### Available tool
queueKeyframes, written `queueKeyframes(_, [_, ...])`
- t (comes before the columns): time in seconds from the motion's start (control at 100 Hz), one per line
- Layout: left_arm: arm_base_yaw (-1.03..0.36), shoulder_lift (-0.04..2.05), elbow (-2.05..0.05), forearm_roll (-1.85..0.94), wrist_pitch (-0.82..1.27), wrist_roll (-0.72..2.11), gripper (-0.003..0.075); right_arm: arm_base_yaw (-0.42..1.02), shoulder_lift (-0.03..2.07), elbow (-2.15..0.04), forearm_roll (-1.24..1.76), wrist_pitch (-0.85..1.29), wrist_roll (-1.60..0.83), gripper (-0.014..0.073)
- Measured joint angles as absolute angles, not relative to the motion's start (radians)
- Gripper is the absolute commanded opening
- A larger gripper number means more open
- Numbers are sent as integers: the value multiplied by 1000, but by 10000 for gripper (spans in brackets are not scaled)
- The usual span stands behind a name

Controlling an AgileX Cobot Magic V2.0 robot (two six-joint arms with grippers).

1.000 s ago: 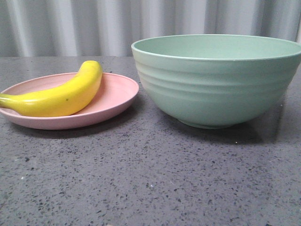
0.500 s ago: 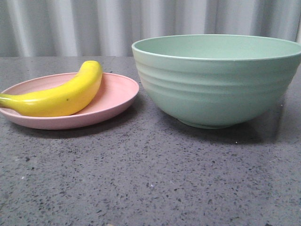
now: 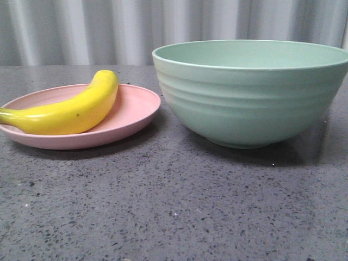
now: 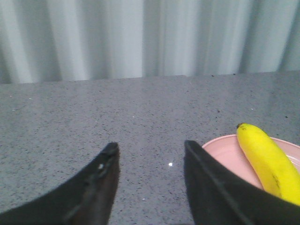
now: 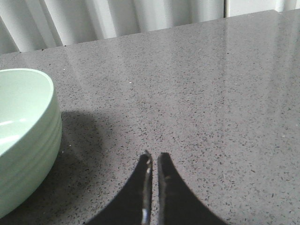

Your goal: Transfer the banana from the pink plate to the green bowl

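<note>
The yellow banana (image 3: 70, 109) lies on the pink plate (image 3: 133, 111) at the left of the front view. The green bowl (image 3: 253, 95) stands just right of the plate, with nothing visible inside. Neither gripper shows in the front view. In the left wrist view my left gripper (image 4: 150, 149) is open and empty above the grey table, with the banana (image 4: 267, 161) and the plate (image 4: 225, 152) beside it. In the right wrist view my right gripper (image 5: 154, 156) is shut and empty, apart from the bowl (image 5: 26, 140).
The dark grey speckled table (image 3: 174, 206) carries the plate and the bowl. A pale pleated curtain (image 3: 109, 27) hangs behind the table's far edge.
</note>
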State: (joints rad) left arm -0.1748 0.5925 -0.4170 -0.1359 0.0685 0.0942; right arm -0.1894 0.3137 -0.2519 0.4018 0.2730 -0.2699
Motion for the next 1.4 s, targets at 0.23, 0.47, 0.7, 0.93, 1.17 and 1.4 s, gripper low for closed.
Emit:
queueKeyframes(0.23, [-341, 715, -458, -136, 49, 94, 391, -189, 314, -253, 402, 271, -270, -62])
queueKeyframes(0.47, [-517, 906, -630, -146, 229, 94, 386, -189, 314, -253, 402, 271, -272, -62])
queueKeyframes(0.7, [-570, 1132, -806, -150, 469, 94, 386, -189, 314, -253, 402, 265, -272, -62])
queueKeyframes(0.93, [-570, 1304, -911, -177, 550, 94, 386, -189, 314, -253, 402, 260, -272, -62])
queueKeyframes(1.17, [-570, 1425, -942, -180, 555, 94, 386, -189, 314, -253, 402, 260, -272, -62])
queueKeyframes(1.4, [-570, 1478, -946, -180, 551, 94, 379, -189, 314, -253, 402, 260, -270, -62])
